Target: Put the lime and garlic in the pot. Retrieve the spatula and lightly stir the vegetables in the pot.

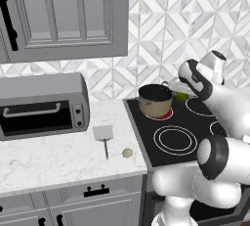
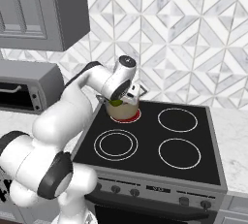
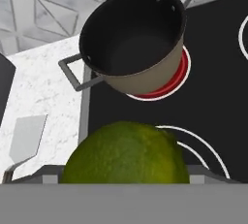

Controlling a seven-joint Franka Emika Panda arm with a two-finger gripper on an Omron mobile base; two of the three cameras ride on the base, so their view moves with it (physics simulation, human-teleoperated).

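Hiding the end effector (image 3: 127, 179) fingertips, the lime (image 3: 127, 154) between them.

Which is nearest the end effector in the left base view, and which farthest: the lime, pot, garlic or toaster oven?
1. Lime: at the end effector, over the stove.
2. Pot: just left, on the red burner.
3. Garlic: on the counter by the stove edge.
4. Toaster oven: far left.

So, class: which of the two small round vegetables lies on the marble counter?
The pale beige garlic, beside the spatula; the green lime is up in the pincer.
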